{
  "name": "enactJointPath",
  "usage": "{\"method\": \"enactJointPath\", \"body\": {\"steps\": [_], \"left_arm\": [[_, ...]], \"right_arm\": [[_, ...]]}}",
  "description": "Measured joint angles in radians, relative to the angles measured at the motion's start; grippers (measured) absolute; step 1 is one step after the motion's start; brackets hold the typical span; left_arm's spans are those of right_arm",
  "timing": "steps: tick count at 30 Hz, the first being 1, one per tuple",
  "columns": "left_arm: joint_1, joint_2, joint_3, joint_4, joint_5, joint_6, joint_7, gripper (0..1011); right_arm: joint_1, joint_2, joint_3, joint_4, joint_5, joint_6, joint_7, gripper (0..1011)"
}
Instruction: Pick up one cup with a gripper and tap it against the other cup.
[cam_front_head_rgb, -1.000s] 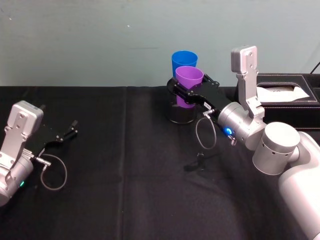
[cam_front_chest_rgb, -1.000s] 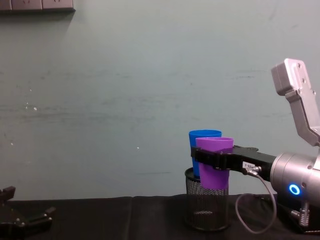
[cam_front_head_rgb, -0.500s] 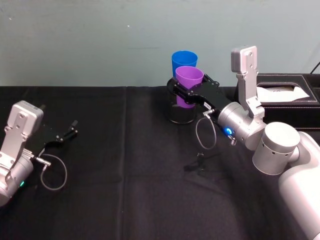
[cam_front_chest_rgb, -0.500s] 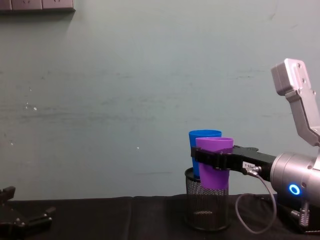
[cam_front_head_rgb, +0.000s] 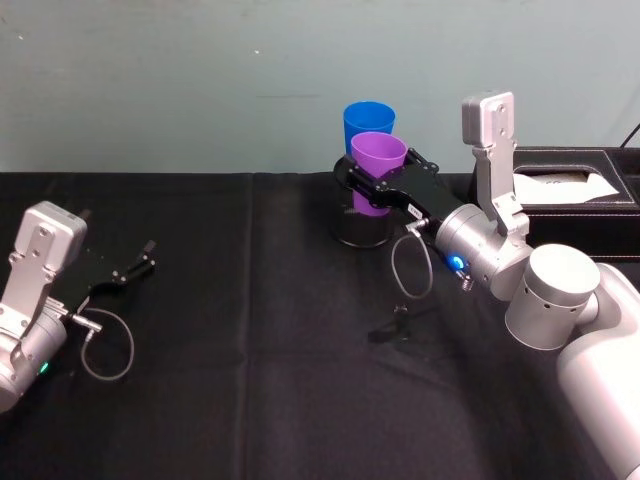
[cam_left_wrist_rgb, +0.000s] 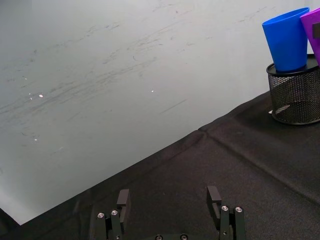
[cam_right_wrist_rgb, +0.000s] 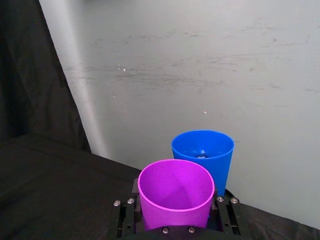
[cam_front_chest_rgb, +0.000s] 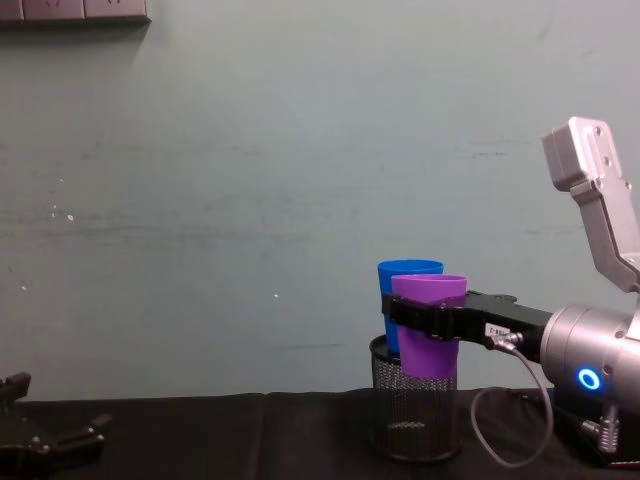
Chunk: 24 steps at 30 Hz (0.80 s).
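The purple cup (cam_front_head_rgb: 378, 152) hangs upright over the mesh holder (cam_front_head_rgb: 358, 230), pinched at its sides by the right gripper (cam_front_head_rgb: 372, 185), whose jaws are clamped on it. It sits just in front of the blue cup (cam_front_head_rgb: 368, 117), which stands on top of the upturned holder; whether the two touch cannot be told. Nothing has visibly shifted since a second ago. The left gripper (cam_left_wrist_rgb: 167, 196) stays parked low over the black table (cam_front_head_rgb: 250, 300) at the left, jaws spread.
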Motion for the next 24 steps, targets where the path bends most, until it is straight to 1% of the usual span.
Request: {"method": "enactJointPath", "body": {"steps": [24], "left_arm": [[0.0, 0.0, 0.0, 0.0, 0.0, 0.0, 0.0, 1000]], "right_arm": [[0.0, 0.0, 0.0, 0.0, 0.0, 0.0, 0.0, 729]]}}
